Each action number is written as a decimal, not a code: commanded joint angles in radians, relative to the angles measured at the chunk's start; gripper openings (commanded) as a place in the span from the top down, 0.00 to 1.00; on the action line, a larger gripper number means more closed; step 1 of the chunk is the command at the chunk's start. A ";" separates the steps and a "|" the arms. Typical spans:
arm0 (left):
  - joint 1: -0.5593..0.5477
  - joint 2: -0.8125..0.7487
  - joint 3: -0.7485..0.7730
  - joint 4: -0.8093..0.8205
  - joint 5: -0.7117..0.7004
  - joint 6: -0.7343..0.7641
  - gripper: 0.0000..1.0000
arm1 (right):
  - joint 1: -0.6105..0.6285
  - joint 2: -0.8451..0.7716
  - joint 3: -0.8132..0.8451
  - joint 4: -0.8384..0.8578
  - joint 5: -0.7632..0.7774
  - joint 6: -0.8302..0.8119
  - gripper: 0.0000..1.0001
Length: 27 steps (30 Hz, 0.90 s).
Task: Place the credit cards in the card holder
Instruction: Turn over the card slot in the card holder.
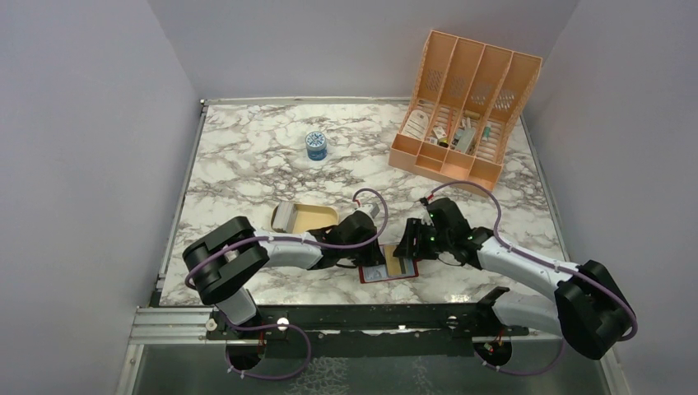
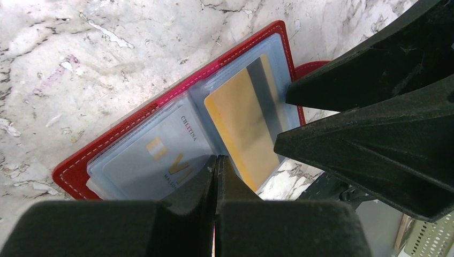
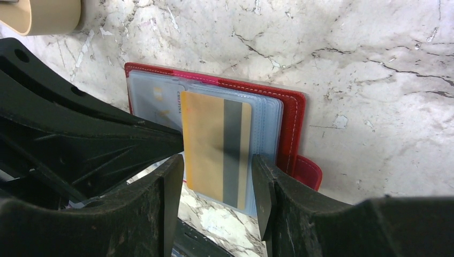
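If my right gripper [image 3: 217,171], jaws apart around the gold card [image 3: 206,139], pushes crooked, the card may bend; my left gripper [image 2: 216,166], closed tight, pins the card holder [image 3: 292,123].

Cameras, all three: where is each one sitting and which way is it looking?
Top external: above and behind the arms, looking down on the marble table; both arms show.
Left wrist: on the left arm, looking down past its shut left claw at the open card holder.
Right wrist: looking down between right claw fingers flanking a yellow card.
Shared: both wrist views show holder and card.
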 commanded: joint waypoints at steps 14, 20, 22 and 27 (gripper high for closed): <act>-0.008 -0.038 0.038 0.007 0.008 -0.003 1.00 | 0.005 -0.077 0.014 -0.027 0.043 -0.021 0.50; -0.010 -0.024 0.043 0.003 0.012 -0.003 1.00 | 0.005 -0.056 0.008 -0.014 0.034 -0.020 0.50; -0.012 -0.021 0.047 0.005 0.012 0.000 1.00 | 0.005 -0.055 0.005 -0.009 0.033 -0.019 0.50; -0.013 0.019 0.050 0.003 0.013 0.008 1.00 | 0.005 -0.043 0.003 -0.002 0.036 -0.021 0.50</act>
